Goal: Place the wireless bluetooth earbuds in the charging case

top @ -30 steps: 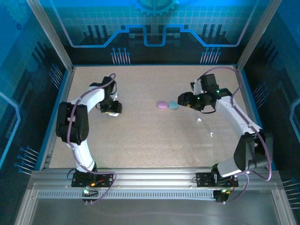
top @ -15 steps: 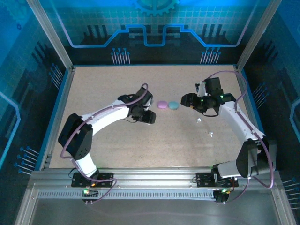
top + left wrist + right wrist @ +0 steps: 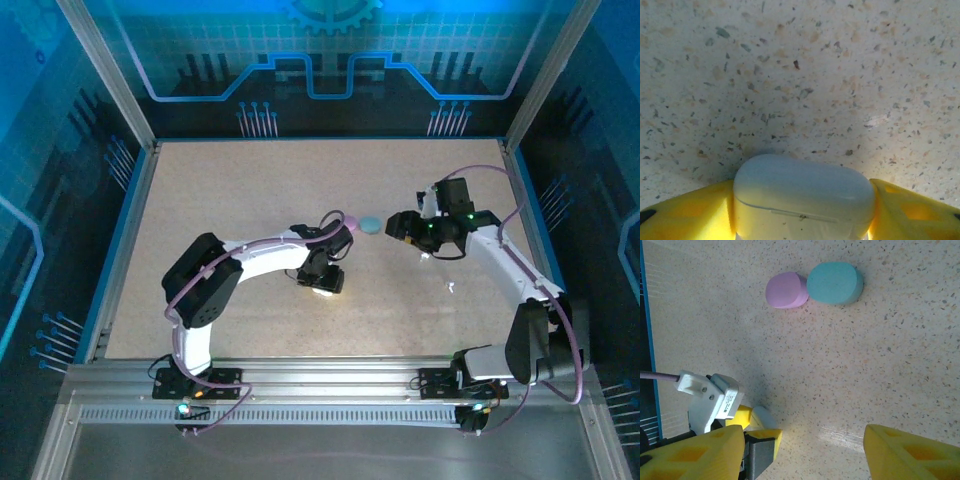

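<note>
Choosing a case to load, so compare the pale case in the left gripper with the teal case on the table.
Colour: the pale case is whitish, the teal case teal. State: the pale case is clamped in the left gripper; the teal case lies free on the table. Neighbours: the teal case touches a pink case; the pale case touches neither. Both are smooth and rounded.

A speckled beige tabletop [image 3: 250, 180] sits inside blue-lit panels [image 3: 320, 60] printed with circuit patterns. 2 slanted aluminium posts [image 3: 107, 75] frame the back, and a ribbed metal rail [image 3: 330, 385] runs along the near edge.
</note>
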Available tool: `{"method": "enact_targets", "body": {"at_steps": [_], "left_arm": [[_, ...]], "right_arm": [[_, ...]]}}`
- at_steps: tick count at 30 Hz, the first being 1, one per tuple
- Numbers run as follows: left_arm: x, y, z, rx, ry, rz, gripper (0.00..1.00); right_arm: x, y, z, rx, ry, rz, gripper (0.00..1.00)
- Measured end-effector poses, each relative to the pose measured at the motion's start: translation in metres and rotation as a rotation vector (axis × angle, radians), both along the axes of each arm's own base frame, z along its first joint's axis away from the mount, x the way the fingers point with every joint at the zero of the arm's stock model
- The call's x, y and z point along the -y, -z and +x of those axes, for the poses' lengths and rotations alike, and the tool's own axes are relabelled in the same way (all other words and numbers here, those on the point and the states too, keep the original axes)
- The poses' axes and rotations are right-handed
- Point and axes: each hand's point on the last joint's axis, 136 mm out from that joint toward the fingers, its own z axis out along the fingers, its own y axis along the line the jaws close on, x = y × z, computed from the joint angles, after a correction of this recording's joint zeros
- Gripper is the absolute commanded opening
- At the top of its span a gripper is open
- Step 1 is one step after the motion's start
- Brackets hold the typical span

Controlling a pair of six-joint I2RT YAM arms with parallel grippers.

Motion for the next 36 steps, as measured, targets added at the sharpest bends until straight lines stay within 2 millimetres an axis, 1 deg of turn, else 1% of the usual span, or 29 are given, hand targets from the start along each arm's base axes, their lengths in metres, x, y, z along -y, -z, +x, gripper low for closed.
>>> {"method": "enact_targets", "body": {"at_steps": [3, 6, 8, 11, 14, 18, 21, 24, 27, 30, 32, 35, 36], "left_arm": [[0.000, 0.000, 0.001, 0.002, -0.002, -0.001, 0.66], [0.001, 0.000, 0.001, 0.001, -0.003, -0.002, 0.67], [0.001, 0.000, 0.001, 0.003, -0.003, -0.003, 0.71], [0.001, 0.000, 0.001, 0.004, -0.003, -0.003, 0.71], [0.000, -0.001, 0.000, 0.011, -0.005, -0.017, 0.71], [-0.005, -0.008, -0.002, 0.023, -0.015, -0.053, 0.70], [-0.009, -0.018, 0.001, 0.056, -0.031, -0.104, 0.70], [-0.016, -0.034, 0.002, 0.100, -0.052, -0.184, 0.70], [-0.029, -0.054, 0.008, 0.154, -0.112, -0.257, 0.70], [-0.051, -0.075, 0.019, 0.230, -0.193, -0.321, 0.71], [-0.066, -0.085, 0.024, 0.274, -0.241, -0.351, 0.73], [-0.084, -0.099, 0.026, 0.328, -0.297, -0.388, 0.74], [-0.088, -0.102, 0.028, 0.342, -0.308, -0.394, 0.74]], "right_arm": [[0.000, 0.001, 0.001, 0.007, 0.000, 0.001, 0.65], [0.000, 0.003, 0.001, 0.014, -0.001, 0.002, 0.65], [-0.001, 0.004, 0.002, 0.020, -0.005, 0.001, 0.65], [-0.004, 0.004, 0.001, 0.030, -0.022, -0.004, 0.65], [-0.011, 0.005, 0.000, 0.041, -0.052, -0.009, 0.65], [-0.024, 0.017, -0.003, 0.020, -0.103, -0.020, 0.64], [-0.036, 0.028, -0.006, 0.000, -0.146, -0.026, 0.64], [-0.055, 0.039, -0.014, 0.001, -0.236, -0.048, 0.64], [-0.078, 0.046, -0.024, 0.034, -0.350, -0.072, 0.64], [-0.103, 0.056, -0.038, 0.105, -0.482, -0.118, 0.65], [-0.120, 0.068, -0.048, 0.171, -0.575, -0.162, 0.66], [-0.138, 0.088, -0.068, 0.240, -0.712, -0.229, 0.68], [-0.141, 0.092, -0.071, 0.263, -0.745, -0.252, 0.68]]}}
